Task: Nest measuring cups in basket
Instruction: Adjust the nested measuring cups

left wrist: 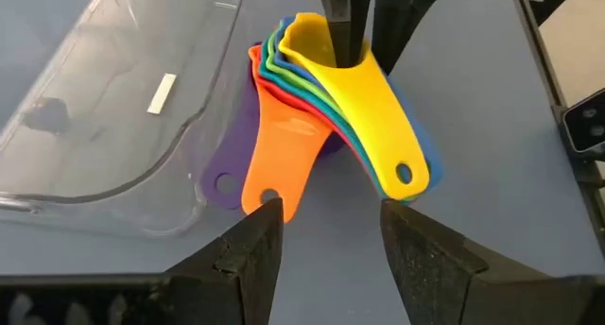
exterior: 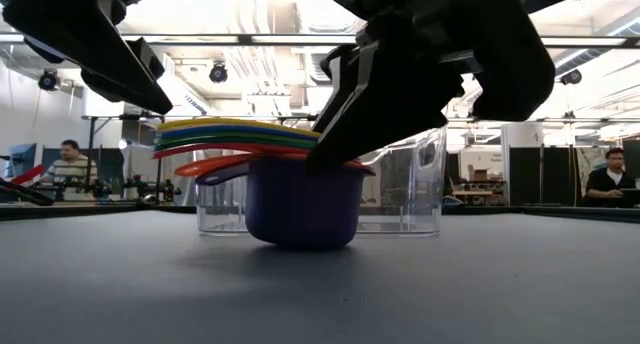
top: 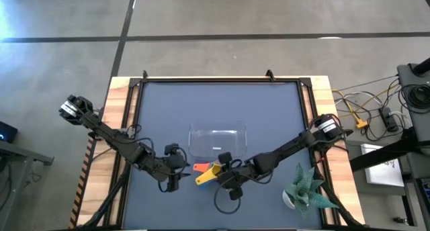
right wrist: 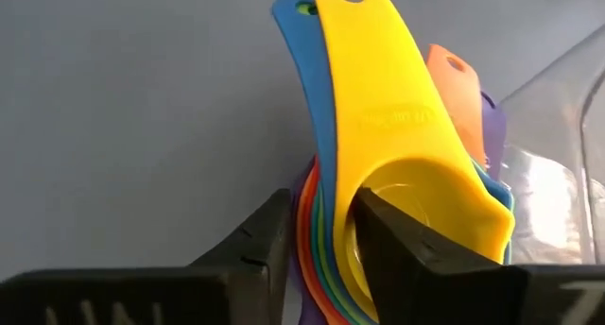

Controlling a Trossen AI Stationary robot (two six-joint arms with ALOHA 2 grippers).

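Observation:
The measuring cups (left wrist: 326, 108) sit nested in one stack, yellow on top, their handles fanned toward my left gripper. The stack (exterior: 300, 199) stands by its largest, dark cup's bottom on the table, just in front of the clear basket (top: 217, 140). My right gripper (right wrist: 321, 240) is closing on the stack's rim, on the side away from the handles. My left gripper (left wrist: 331, 240) is open, its fingertips just short of the orange handle (left wrist: 274, 164) and the yellow handle (left wrist: 392, 145), with nothing between them. My right gripper straddles the nested cups' walls (right wrist: 326, 230) at the rim, opposite the handles. One finger (right wrist: 402, 245) is inside the yellow cup's bowl and the other (right wrist: 255, 254) is outside the stack. The fingers come slanting down from the table's right. The stack stays upright on the table.
A potted green plant (top: 306, 191) stands at the near right corner. The basket (exterior: 420, 184) lies just beyond the stack. Wooden borders frame the blue table top. People sit in the room behind the table.

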